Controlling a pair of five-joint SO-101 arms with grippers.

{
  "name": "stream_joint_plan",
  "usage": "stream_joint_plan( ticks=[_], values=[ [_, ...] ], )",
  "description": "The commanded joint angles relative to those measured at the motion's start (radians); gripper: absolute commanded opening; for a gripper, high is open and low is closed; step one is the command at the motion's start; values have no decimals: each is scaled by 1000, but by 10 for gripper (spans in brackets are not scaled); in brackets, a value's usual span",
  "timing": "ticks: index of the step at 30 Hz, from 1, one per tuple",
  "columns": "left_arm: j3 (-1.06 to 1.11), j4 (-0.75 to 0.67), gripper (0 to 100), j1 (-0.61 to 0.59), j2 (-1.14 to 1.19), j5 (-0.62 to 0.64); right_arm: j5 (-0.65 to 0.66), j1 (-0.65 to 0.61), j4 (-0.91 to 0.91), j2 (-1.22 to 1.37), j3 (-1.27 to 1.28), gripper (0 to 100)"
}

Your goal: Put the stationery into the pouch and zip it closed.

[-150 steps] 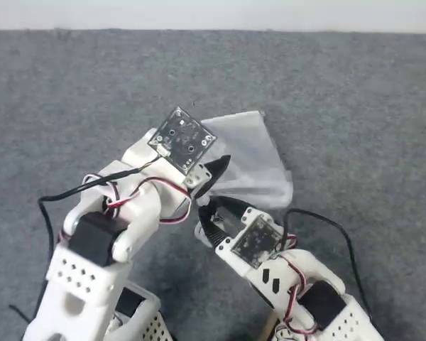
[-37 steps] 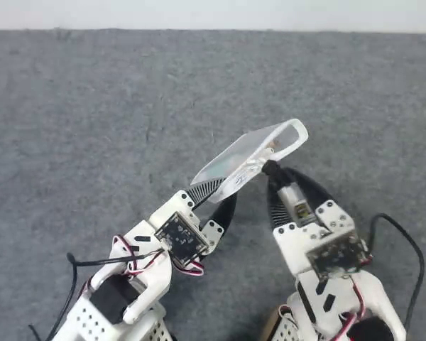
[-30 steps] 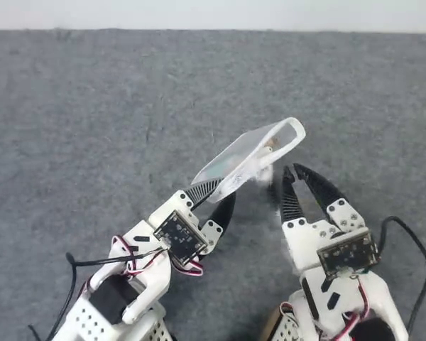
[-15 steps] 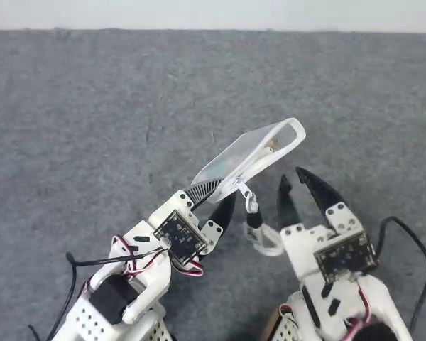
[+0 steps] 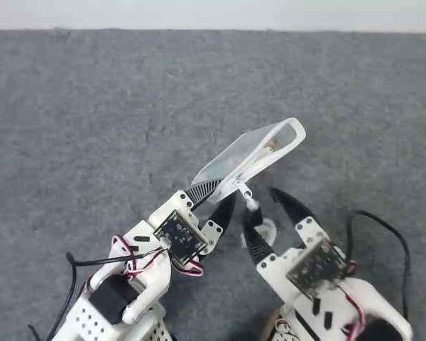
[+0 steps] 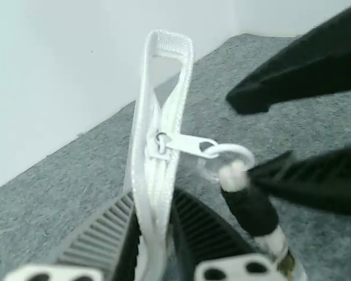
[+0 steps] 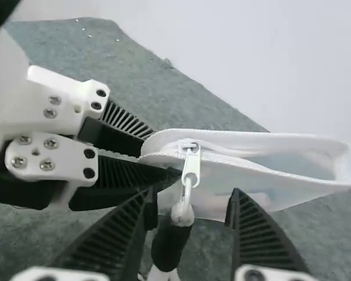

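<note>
Left gripper [image 5: 214, 199] sits low-centre in the high view, at the end of the left arm coming up from 7 o'clock. Its jaws are clamped flat on the near end of the pouch [image 5: 259, 150], and the ribbed black fingers [image 7: 126, 124] press on either side of the white fabric. The pouch is clear with white trim and is held off the grey mat [image 5: 92, 106] on edge. In the high view its long axis runs from 8 o'clock at the clamped end to 2 o'clock at the free end, so it points up and away toward the wall [image 5: 213, 13]. The free end has a rounded white loop of trim. The zip edge faces the right arm's side. The slider sits close to the clamped end, just past the left fingertips. The zipper pull [image 7: 190, 167] hangs from the slider toward 5 o'clock in the high view. A white ring [image 6: 227, 157] hangs on the pull, with a knot and a dark cord [image 6: 250, 206] below it. I cannot tell from these views whether the zip teeth are fully joined along the whole length. Right gripper [image 5: 260, 204] is at 4 o'clock from the left one and points toward 11 o'clock. Its jaws are apart, with one black finger [image 5: 254, 240] on each side of the hanging ring and cord. It is just beside them and grips nothing. The right fingertips stop just short of the pouch's lower edge and do not touch it.
</note>
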Motion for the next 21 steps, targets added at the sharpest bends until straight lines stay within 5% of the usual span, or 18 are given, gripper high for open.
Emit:
stream_joint_plan(
  ticks=[1, 21],
  values=[
    [-19, 9, 9, -18, -9, 14, 21, -8, -67, 2, 32, 168],
    [-19, 11, 9, -20, -9, 14, 81, 122, -262, 2, 150, 50]
  ],
)
